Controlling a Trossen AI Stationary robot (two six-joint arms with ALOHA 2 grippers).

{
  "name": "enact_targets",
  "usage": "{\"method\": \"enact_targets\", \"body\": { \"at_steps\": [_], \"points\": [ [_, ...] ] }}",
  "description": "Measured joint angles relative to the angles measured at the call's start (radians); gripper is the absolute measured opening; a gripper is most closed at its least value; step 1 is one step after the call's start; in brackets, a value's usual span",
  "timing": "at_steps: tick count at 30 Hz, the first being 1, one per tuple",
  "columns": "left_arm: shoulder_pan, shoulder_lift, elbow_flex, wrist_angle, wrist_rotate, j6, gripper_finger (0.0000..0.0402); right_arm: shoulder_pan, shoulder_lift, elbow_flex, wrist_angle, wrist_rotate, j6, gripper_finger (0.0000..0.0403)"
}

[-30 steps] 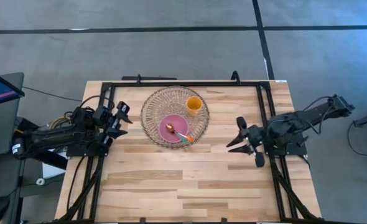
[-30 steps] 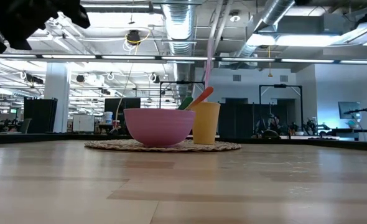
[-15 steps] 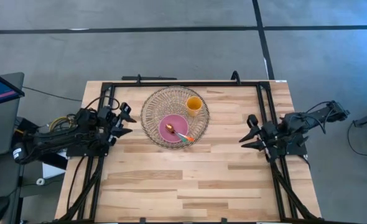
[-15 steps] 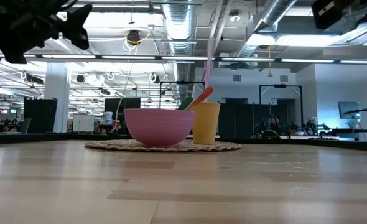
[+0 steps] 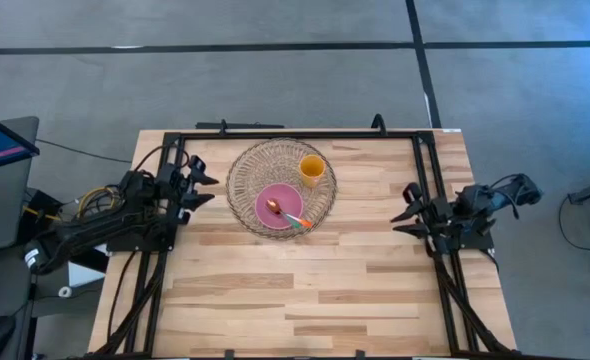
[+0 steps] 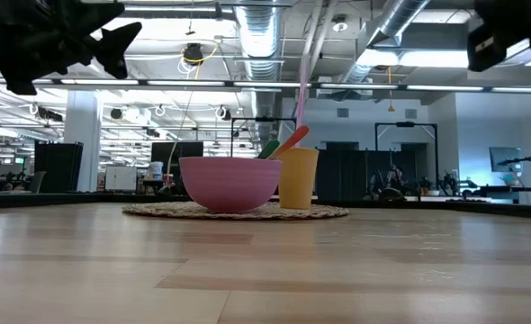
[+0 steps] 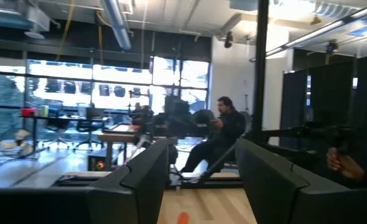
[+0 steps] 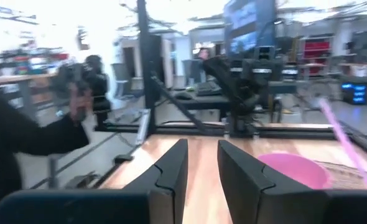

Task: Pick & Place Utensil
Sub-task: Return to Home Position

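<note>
left arm [image 5: 95, 228] black, yellow wires | right arm [image 5: 480, 203] black | fingers [image 7: 143, 183] dark, angular | cables [image 5: 127, 290] black

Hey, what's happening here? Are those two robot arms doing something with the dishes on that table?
Neither arm is handling anything right now. The left gripper and the right gripper hang open and empty near opposite side edges of the table, well away from the dishes. On the round woven mat stand a pink bowl with a spoon in it and, beside it, a yellow cup holding a pink straw. The setting-out looks done.
</note>
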Motion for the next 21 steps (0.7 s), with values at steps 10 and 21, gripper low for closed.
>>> {"method": "enact_targets", "body": {
  "at_steps": [10, 21],
  "points": [
    [0.073, 0.000, 0.000, -0.010, 0.007, -0.008, 0.0191, -0.025, -0.007, -0.031, -0.056, 0.076, 0.008, 0.0082],
    [0.090, 0.001, 0.001, -0.016, 0.022, -0.031, 0.0191, -0.098, -0.010, -0.132, 0.023, 0.066, -0.019, 0.0082]
  ]
}}
